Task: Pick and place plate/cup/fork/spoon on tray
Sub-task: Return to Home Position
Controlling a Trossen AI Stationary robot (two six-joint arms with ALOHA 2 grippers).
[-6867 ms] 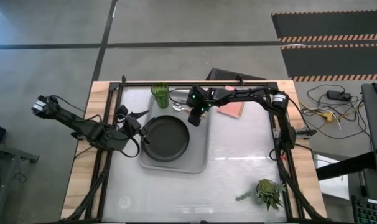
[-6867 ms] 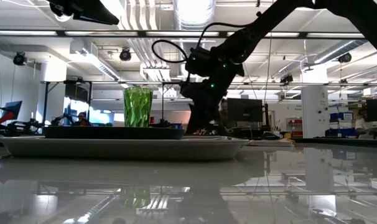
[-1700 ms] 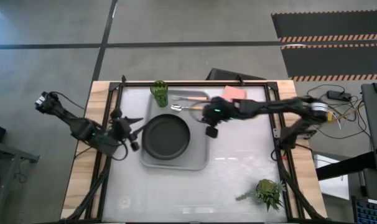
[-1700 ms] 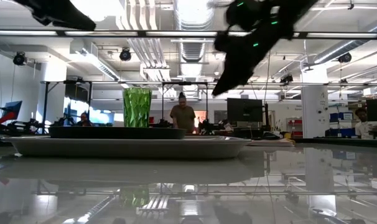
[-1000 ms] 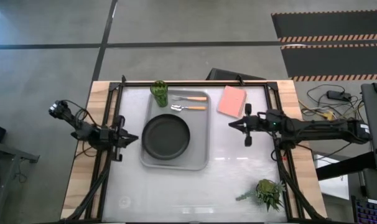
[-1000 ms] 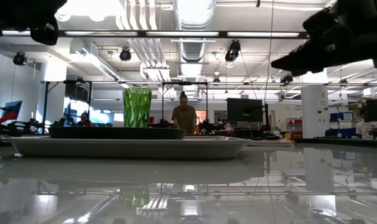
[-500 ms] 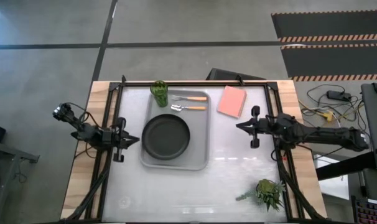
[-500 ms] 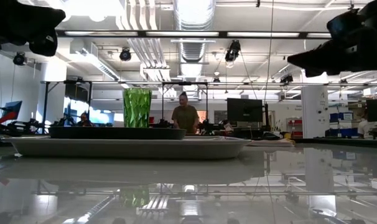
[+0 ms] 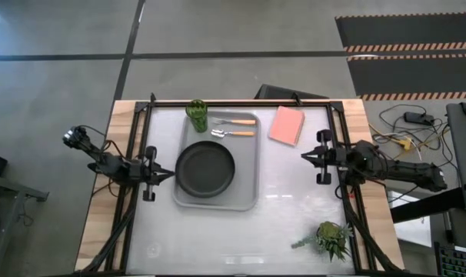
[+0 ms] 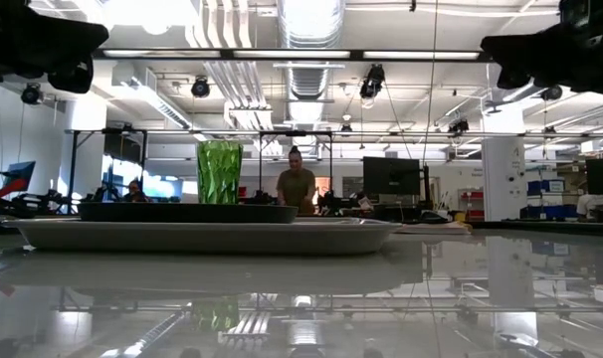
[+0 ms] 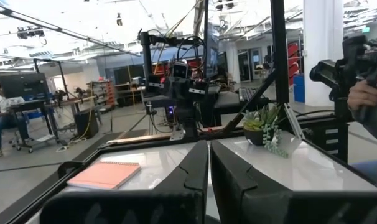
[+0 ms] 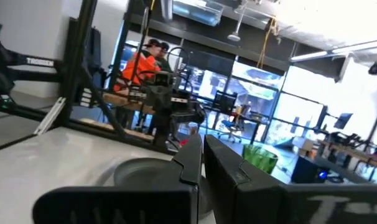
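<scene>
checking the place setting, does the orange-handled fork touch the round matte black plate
Apart. The high view shows light-grey tray between the orange-handled fork and the round matte black plate.

Grey concrete floor (image 9: 233, 31) with dark seam lines; black mats with hazard-striped edges (image 9: 406, 46) off to one side, loose cables (image 9: 406, 131) beside the wooden table edge (image 9: 94, 231). Open workshop behind: exposed ceiling ducts (image 10: 301, 50), strip lights (image 10: 311, 55), white columns (image 10: 502, 179), monitors (image 10: 391, 176) on benches. One person standing (image 10: 296, 184) mid-room, another in orange (image 12: 145, 62) by black frame uprights.
</scene>
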